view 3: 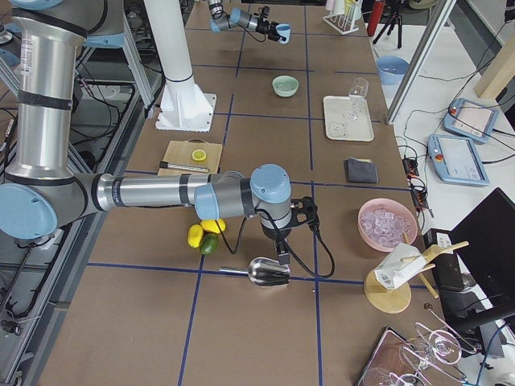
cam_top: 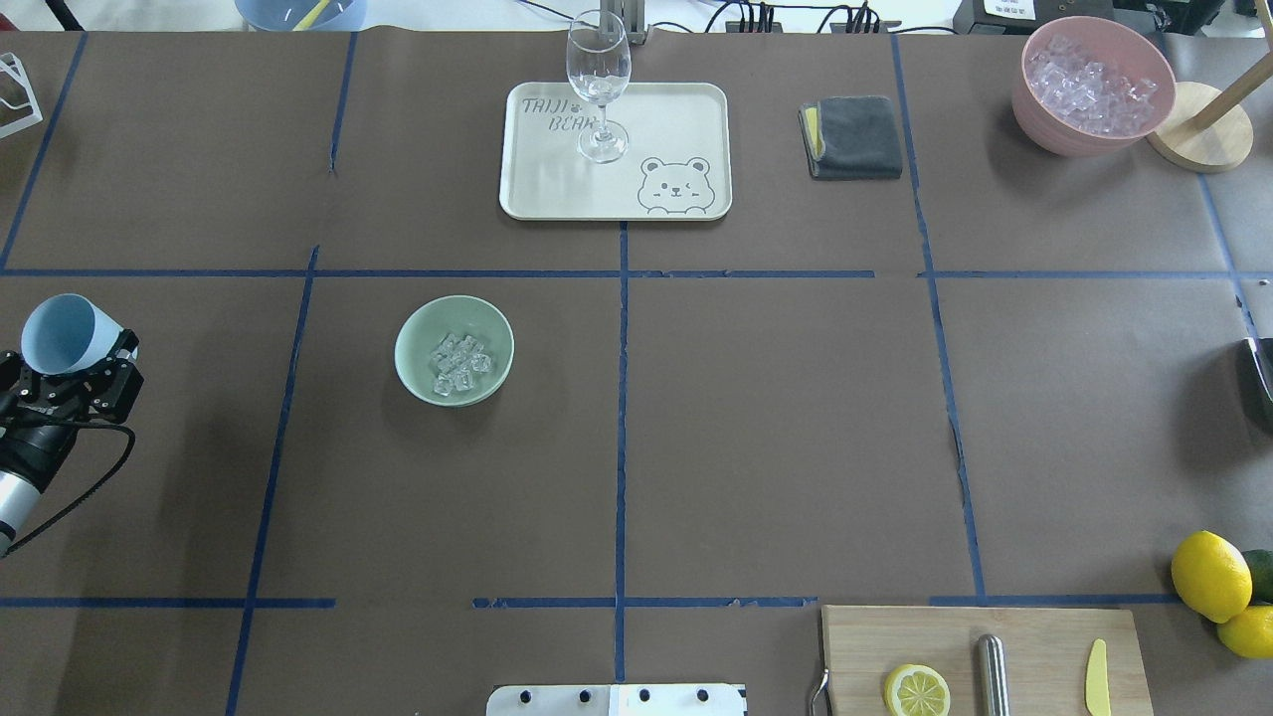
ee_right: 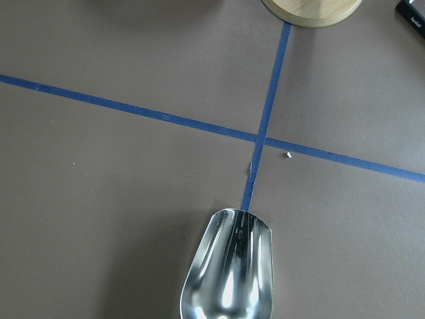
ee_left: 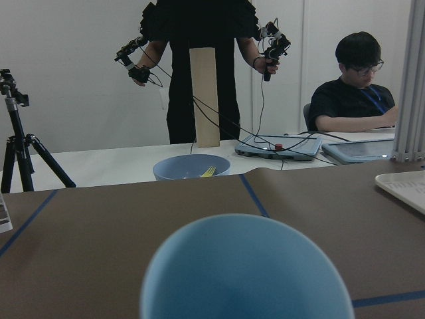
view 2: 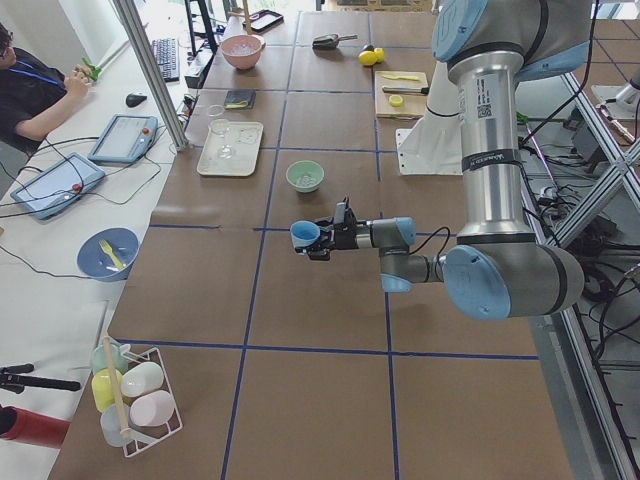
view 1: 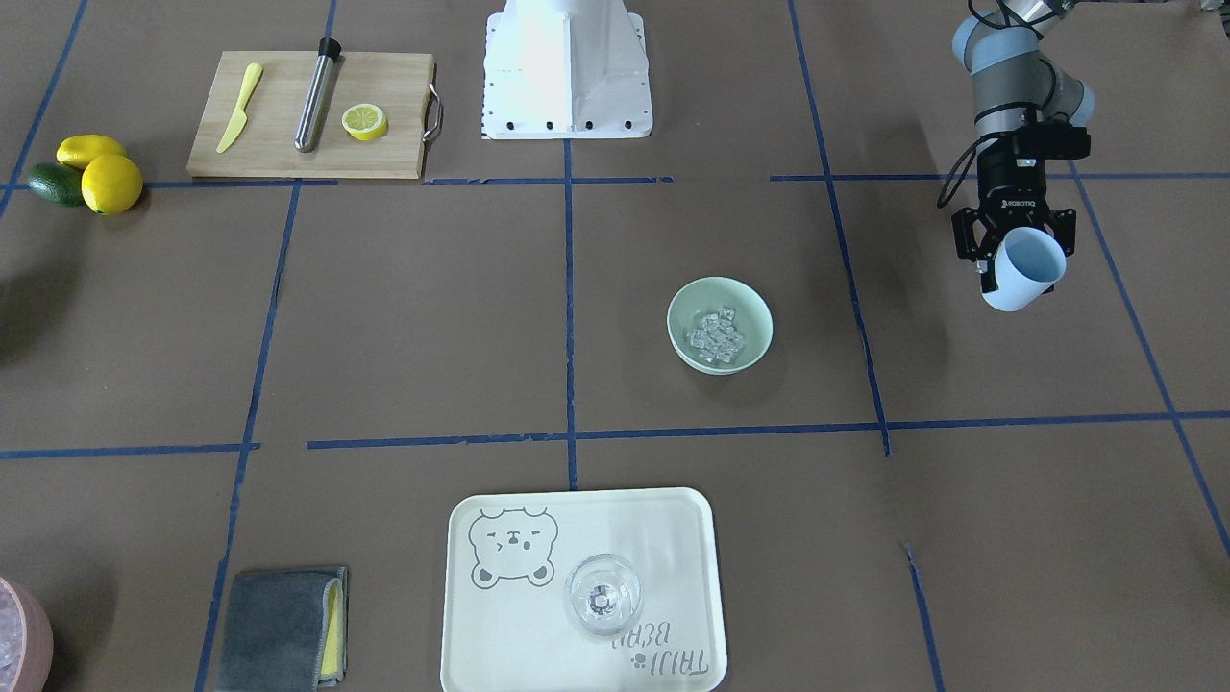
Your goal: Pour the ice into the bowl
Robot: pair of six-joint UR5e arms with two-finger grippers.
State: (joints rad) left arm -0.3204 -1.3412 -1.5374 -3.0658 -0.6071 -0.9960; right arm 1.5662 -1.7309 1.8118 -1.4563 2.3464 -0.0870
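Observation:
The pale mint-green bowl [view 1: 720, 324] [cam_top: 454, 350] stands on the table left of centre, with the clear ice cubes [view 1: 717, 336] [cam_top: 459, 363] inside. My left gripper [view 1: 1014, 258] [cam_top: 72, 360] is shut on a light blue cup [view 1: 1026, 271] [cam_top: 62, 333] [ee_left: 246, 272], held tilted above the table well to the left of the bowl. No ice shows inside the cup. My right gripper [view 3: 283, 251] hangs over a metal scoop [view 3: 268, 273] [ee_right: 229, 272] at the far right. Its fingers are open.
A cream tray [cam_top: 686, 109] with a wine glass [cam_top: 599, 80] is at the far side. A pink container of ice [cam_top: 1092, 85], a grey cloth [cam_top: 853, 136], a cutting board [cam_top: 1034, 636] with a lemon half, and lemons [cam_top: 1210, 575] are on the right.

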